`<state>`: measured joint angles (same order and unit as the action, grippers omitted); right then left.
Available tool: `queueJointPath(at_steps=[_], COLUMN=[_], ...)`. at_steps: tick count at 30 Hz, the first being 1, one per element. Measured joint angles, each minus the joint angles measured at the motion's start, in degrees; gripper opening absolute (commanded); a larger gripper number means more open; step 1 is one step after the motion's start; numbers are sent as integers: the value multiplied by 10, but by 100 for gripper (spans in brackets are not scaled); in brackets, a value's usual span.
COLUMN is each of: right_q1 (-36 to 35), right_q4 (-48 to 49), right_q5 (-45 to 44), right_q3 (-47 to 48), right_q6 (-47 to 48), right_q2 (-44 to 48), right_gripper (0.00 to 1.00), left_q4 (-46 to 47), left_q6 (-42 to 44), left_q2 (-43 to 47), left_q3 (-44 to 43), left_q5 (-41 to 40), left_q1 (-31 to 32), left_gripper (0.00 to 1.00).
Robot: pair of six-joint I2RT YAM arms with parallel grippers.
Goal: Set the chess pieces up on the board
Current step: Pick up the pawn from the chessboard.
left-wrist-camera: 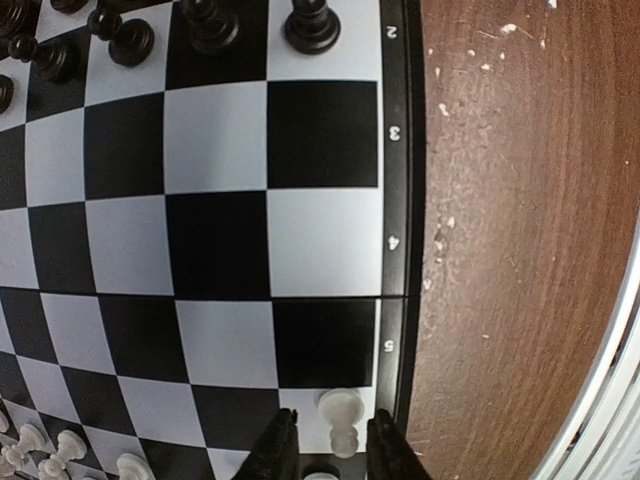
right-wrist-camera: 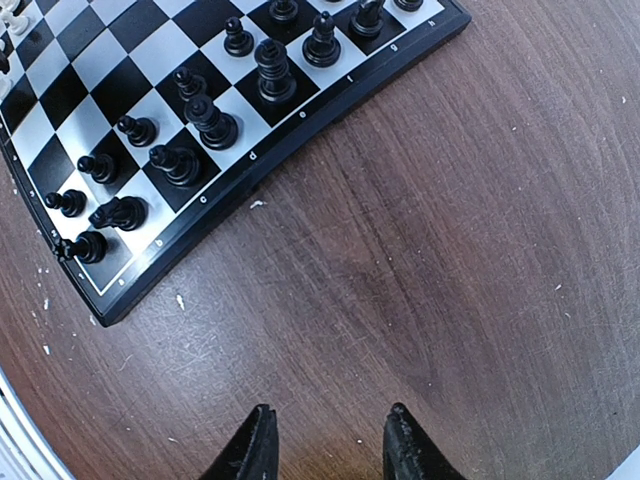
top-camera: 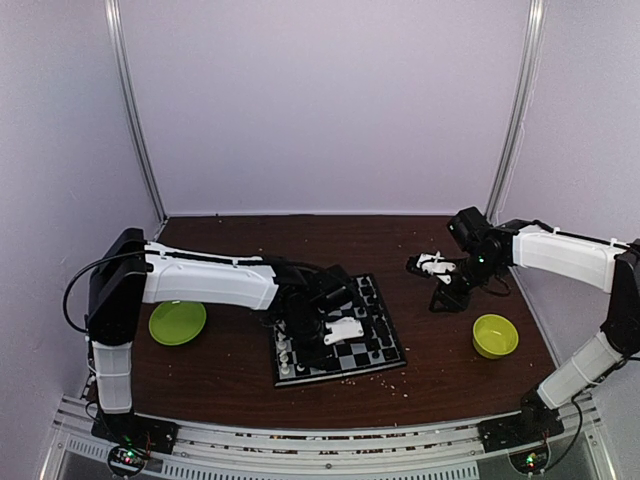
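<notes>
The board [top-camera: 372,322] lies in the middle of the table, its checks filling the left wrist view [left-wrist-camera: 220,240]. A white pawn [left-wrist-camera: 341,412] stands on a light square by the rim near the "5" mark. My left gripper [left-wrist-camera: 332,432] is open astride it, with a thin gap on each side. Black chess pieces [left-wrist-camera: 310,25] line the far rows and white ones [left-wrist-camera: 60,450] show at the lower left. My right gripper [right-wrist-camera: 328,425] is open over bare wood, right of the board [right-wrist-camera: 150,60] and its black pieces [right-wrist-camera: 275,75].
A lime-green plate [top-camera: 177,322] sits left of the board, partly under the left arm. A lime-green bowl [top-camera: 495,335] sits at the right, near the right arm. Pale crumbs [left-wrist-camera: 470,60] dot the brown table. The metal front rail [top-camera: 300,440] runs along the near edge.
</notes>
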<state>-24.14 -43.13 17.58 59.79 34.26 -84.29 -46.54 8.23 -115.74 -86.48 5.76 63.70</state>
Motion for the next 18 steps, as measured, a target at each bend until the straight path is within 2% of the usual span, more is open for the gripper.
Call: queueJointPath(at_steps=[8, 18], right_q1=[0, 0], right_q4=[0, -1], right_q5=[-1, -2], right_q3=[0, 1], right_q6=[0, 0], right_q2=[0, -3], right_gripper=[36, 36], left_q4=[-4, 0], left_q6=[5, 7], left_q2=[0, 28], left_q3=[-2, 3], left_q5=[-7, -30], left_q1=[0, -16], left_gripper=[9, 9])
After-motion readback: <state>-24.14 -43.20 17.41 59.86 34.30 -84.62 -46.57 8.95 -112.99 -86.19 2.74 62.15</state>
